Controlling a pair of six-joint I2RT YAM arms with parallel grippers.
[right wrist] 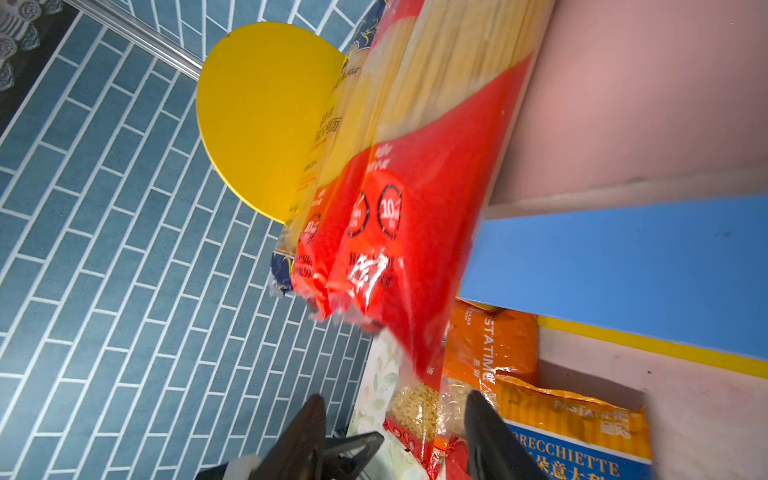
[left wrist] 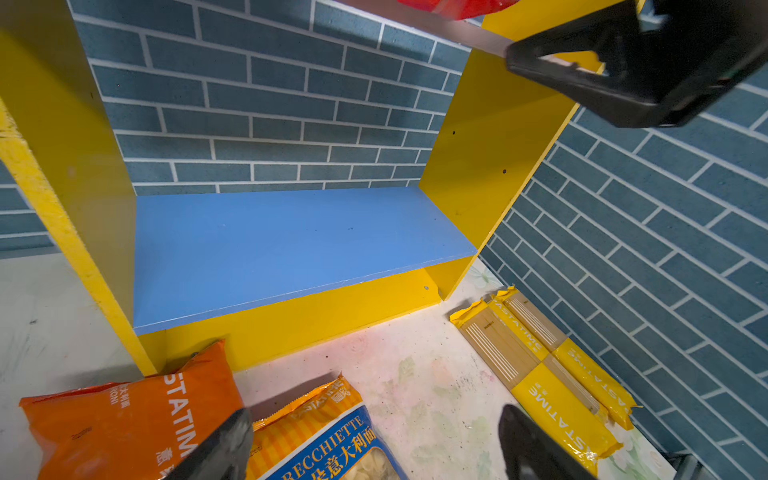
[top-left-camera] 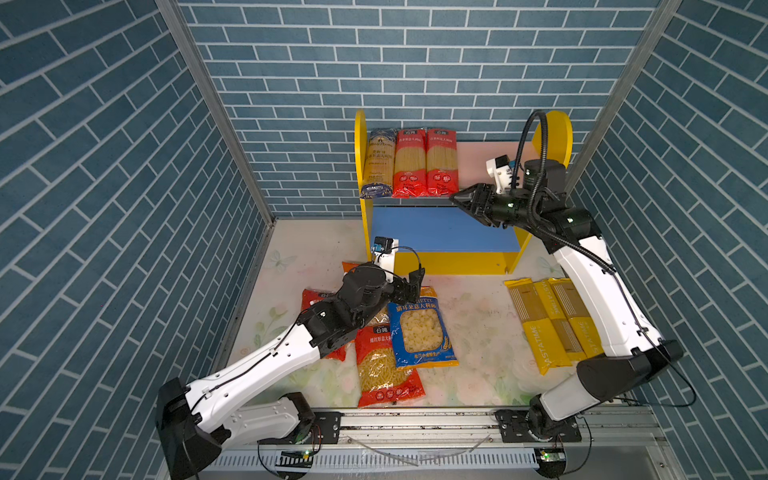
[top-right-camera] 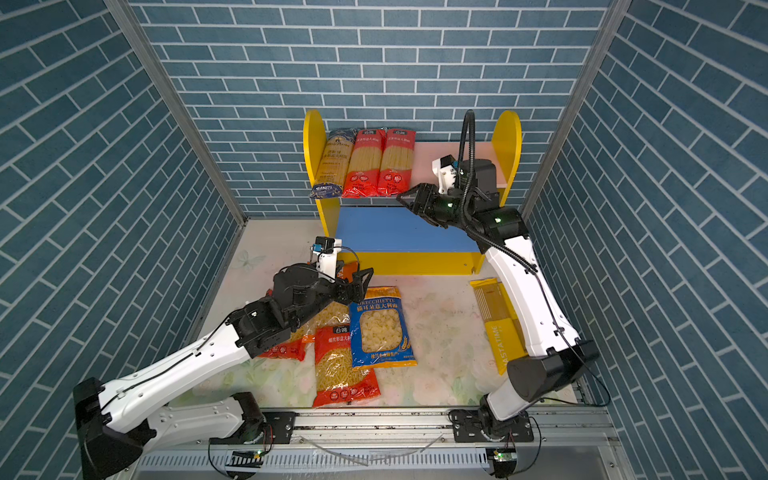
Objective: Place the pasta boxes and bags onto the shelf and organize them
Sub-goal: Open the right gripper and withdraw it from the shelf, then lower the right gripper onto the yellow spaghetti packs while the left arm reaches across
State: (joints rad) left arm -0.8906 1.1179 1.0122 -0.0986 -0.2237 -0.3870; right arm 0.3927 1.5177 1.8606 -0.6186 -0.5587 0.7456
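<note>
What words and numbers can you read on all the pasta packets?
"ASTATIME": yellow spaghetti pack, first letter out of sight.
"ORECCHIETTE": blue-yellow bag.
"猫耳朵意大利面": same bag.
"STATIM": orange bag, rest cut off.
"10": right red spaghetti pack.
Other Chinese and small print: too small or blurred to read.

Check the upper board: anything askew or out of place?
The dark blue spaghetti pack and two red spaghetti packs lie side by side on the pink board, but their front ends jut past its edge. Nothing spilled.
</note>
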